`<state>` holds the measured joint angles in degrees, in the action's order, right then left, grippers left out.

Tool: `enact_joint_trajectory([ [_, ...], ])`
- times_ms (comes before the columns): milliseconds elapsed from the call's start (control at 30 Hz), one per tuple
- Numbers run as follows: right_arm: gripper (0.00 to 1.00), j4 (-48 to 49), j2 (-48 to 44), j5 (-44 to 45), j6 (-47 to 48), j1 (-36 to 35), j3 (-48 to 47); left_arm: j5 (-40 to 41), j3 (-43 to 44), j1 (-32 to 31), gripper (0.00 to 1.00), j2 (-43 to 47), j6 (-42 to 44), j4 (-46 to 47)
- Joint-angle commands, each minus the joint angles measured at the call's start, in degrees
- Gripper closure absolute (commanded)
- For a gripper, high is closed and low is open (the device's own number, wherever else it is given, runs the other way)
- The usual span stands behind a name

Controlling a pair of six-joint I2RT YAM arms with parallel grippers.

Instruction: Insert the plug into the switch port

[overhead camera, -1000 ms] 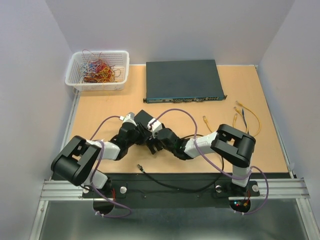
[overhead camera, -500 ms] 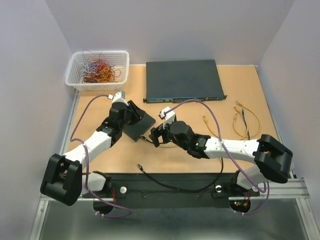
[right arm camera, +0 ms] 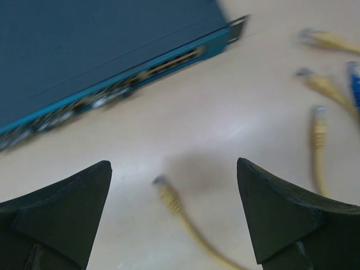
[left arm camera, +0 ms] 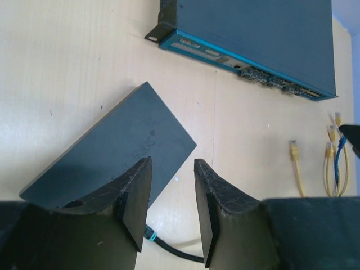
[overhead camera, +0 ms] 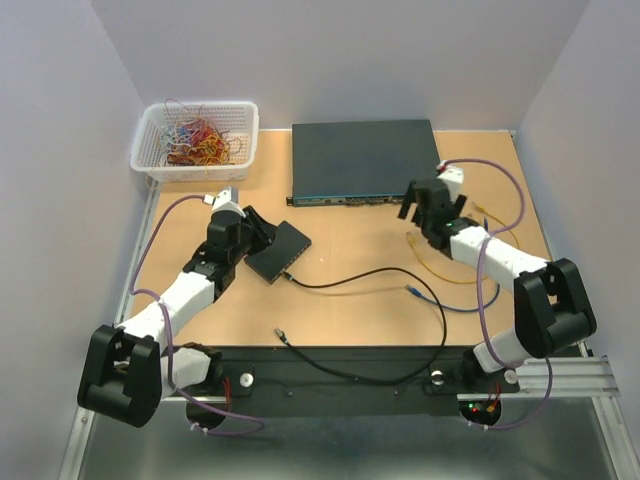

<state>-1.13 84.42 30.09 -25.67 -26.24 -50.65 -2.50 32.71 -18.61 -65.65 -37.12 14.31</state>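
A small dark switch (overhead camera: 280,250) lies flat left of centre on the table. A black cable (overhead camera: 350,275) ends in a plug with a cyan band (left arm camera: 147,233) right at the switch's near edge; my finger hides the joint. My left gripper (overhead camera: 262,232) hovers at that switch's near corner (left arm camera: 112,152), open, with only table and the black cable showing between its fingers (left arm camera: 171,208). My right gripper (overhead camera: 420,208) is far right, wide open (right arm camera: 173,163) over a loose yellow plug (right arm camera: 169,197), touching nothing.
A large teal rack switch (overhead camera: 365,160) stands at the back, its port row facing me (right arm camera: 140,70). Several yellow and blue patch cables (overhead camera: 440,265) lie at the right. A white basket of wires (overhead camera: 195,140) is back left. The black cable's free end (overhead camera: 280,335) rests near the front edge.
The two grippers, close together mid-table a second ago, have parted. The right one opened slightly wider and swung right toward the rack switch. The small switch lies about where it was.
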Motion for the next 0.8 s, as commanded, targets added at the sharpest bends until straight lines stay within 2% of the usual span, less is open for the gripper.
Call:
enact_joint_trajectory([
  [0, 0.03, -3.88, 2.58, 2.52, -4.3, 9.7, -4.27, -0.4, -3.17, 0.15, 0.54, 3.77, 0.39, 3.0],
  [67, 0.03, -5.02, 5.04, 2.26, -4.56, 15.41, -5.68, -0.75, -3.97, 0.15, 0.54, 4.47, 0.39, 3.1],
  [200, 0.05, -7.04, 14.27, -6.52, -4.74, 23.76, -10.77, -1.71, -5.72, 0.15, 0.54, 4.74, 0.65, 3.62],
  [300, 0.12, -8.28, 16.82, -12.13, -3.6, 24.04, -12.01, -2.24, -6.78, 0.15, 0.54, 4.56, 0.39, 4.85],
  [333, 0.13, -8.19, 16.83, -16.94, -3.16, 23.87, -11.49, -2.42, -7.22, 0.15, 0.54, 4.48, 0.39, 5.12],
  [433, 0.14, -5.56, 15.51, -21.9, -2.2, 22.65, -8.24, -2.77, -7.13, 0.15, 0.54, 3.95, 0.3, 6.0],
  [567, 0.13, -4.24, 13.23, -23.93, 0.36, 19.31, -6.04, -3.47, -6.87, 0.15, 0.54, 2.9, 0.3, 6.7],
  [767, 0.14, -4.23, 12.52, -29.12, 0.45, 18.07, -5.24, -3.12, -7.4, 0.07, 0.54, 2.98, 0.12, 7.05],
])
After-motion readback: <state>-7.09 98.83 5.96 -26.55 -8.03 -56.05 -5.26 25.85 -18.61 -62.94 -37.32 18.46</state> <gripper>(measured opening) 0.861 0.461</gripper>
